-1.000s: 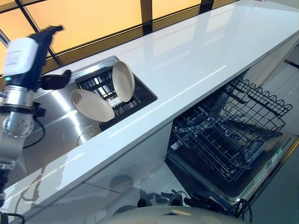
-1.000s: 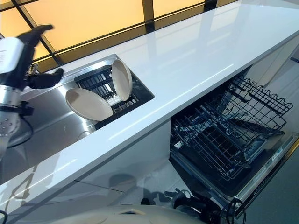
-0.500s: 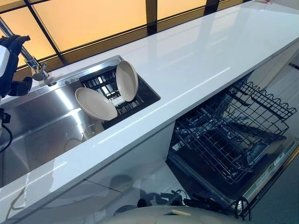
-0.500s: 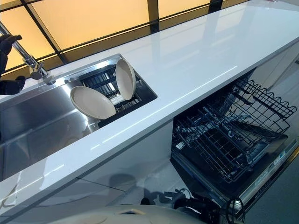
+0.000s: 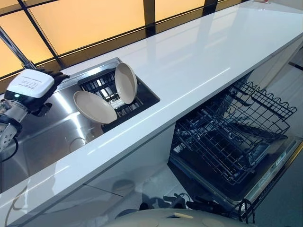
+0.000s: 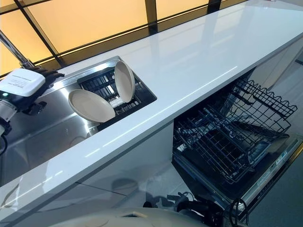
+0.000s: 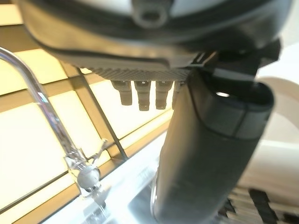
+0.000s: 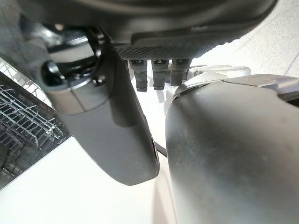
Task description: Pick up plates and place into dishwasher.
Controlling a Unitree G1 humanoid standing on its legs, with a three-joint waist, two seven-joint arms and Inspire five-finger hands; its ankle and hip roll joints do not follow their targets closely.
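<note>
**Listener:** What lies closest to you?

**Operator:** Nearest me, low on the right, I see the open dishwasher with its black wire rack (image 5: 236, 132) pulled out. No plates sit in it. In my right wrist view the dark right hand (image 8: 117, 116) hangs beside that rack, thumb and fingers relaxed, holding nothing.

**Listener:** And above that?

**Operator:** A long glossy white countertop (image 5: 199, 61) runs across the view. Set into it on my left is a stainless steel sink (image 5: 42, 137).

**Listener:** Where are the plates?

**Operator:** Both stand in a black slatted drying rack (image 5: 118, 94) at the right end of the sink. One round beige plate (image 5: 94, 107) leans at a tilt toward the basin. The other round beige plate (image 5: 126, 82) stands almost upright on its edge just behind it.

**Listener:** Is a hand on either plate?

**Operator:** No. My dark left hand (image 5: 49, 78) hovers over the far left part of the sink, near the tilted plate but apart from it. Its fingers (image 7: 142, 95) point straight out and the thumb is free; it grips nothing.

**Listener:** Anything further back?

**Operator:** A slim chrome tap (image 7: 42, 112) rises behind the sink, in front of amber window panes (image 5: 90, 19) with dark frames.
</note>
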